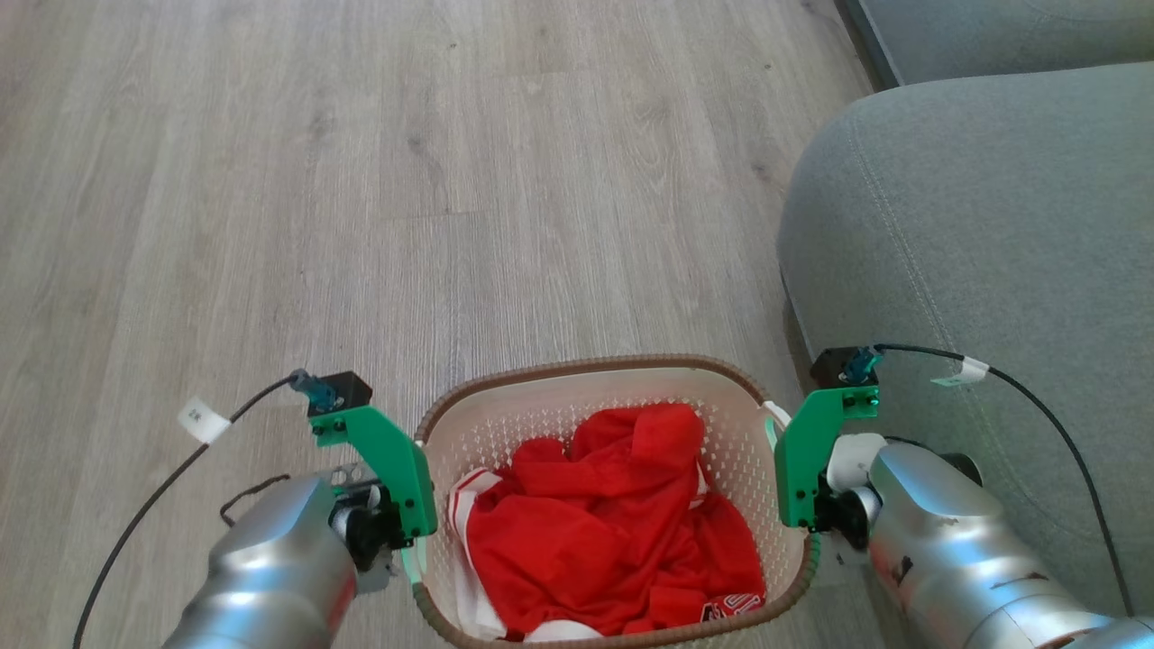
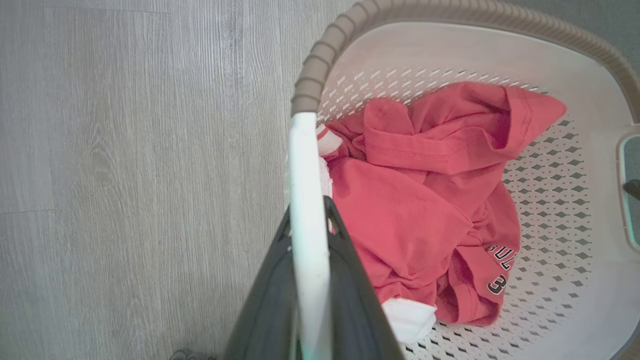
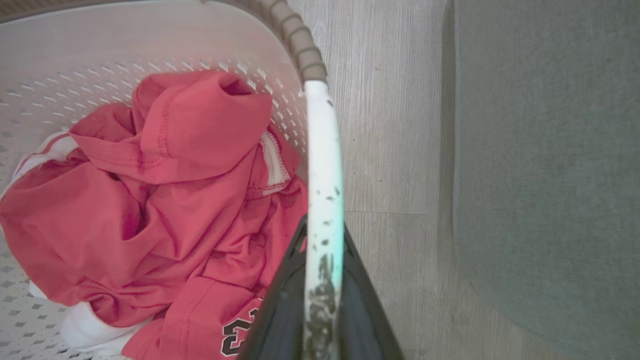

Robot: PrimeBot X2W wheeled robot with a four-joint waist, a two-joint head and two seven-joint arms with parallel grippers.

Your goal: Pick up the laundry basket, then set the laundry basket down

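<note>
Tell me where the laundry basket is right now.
In the head view the laundry basket is at bottom centre, between the left gripper and right gripper, whose jaws clamp its white side handles; the grey sofa is just to its right.

Looks bright and even everywhere, with soft daylight and no hard shadows. Shines in white patches on the silver forearms (image 1: pixel 270 563). Falls darker on the floor (image 1: pixel 361 180) just beside the sofa (image 1: pixel 974 225). Goes slightly soft close to the wrist cameras, on the left pincer (image 2: pixel 307 215) and the handle of the laundry basket (image 2: pixel 575 60).
</note>
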